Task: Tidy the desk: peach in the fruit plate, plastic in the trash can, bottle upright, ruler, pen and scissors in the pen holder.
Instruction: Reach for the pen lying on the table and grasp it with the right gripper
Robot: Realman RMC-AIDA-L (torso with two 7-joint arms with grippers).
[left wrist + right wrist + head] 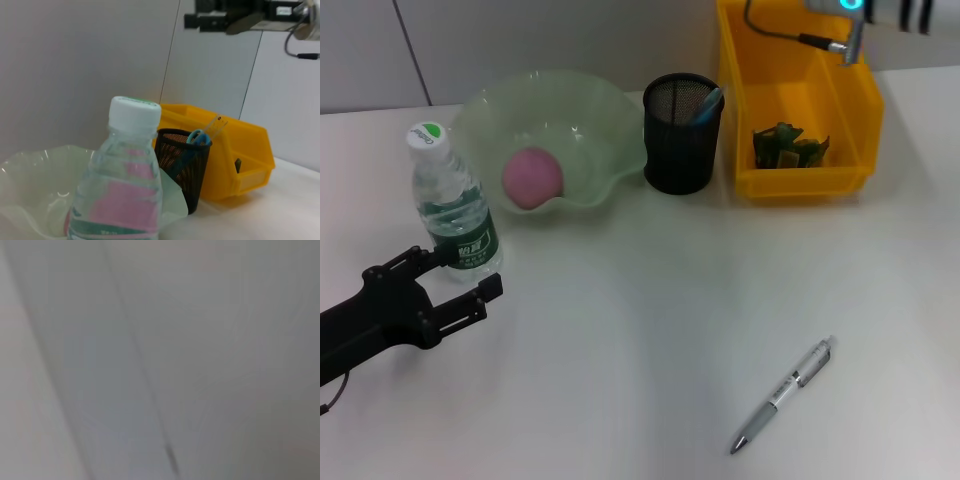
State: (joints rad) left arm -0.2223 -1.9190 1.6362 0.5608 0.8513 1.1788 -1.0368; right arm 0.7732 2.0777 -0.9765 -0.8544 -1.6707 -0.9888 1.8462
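Note:
The clear water bottle [455, 205] with a white cap stands upright at the table's left; it fills the near part of the left wrist view [122, 190]. My left gripper [470, 272] is open, its black fingers just in front of the bottle. The pink peach [532, 178] lies in the pale green fruit plate [610, 120]. The black mesh pen holder [682, 140] holds blue-handled scissors [196, 136] and a clear ruler [215, 126]. Green plastic [788, 146] lies in the yellow trash can [800, 183]. A silver pen [782, 396] lies on the table at the front right.
My right arm [860, 15] is raised over the trash can's far end; it shows high up as a dark bar [225, 17] in the left wrist view. The right wrist view holds only a grey wall. White tabletop lies between the pen and the containers.

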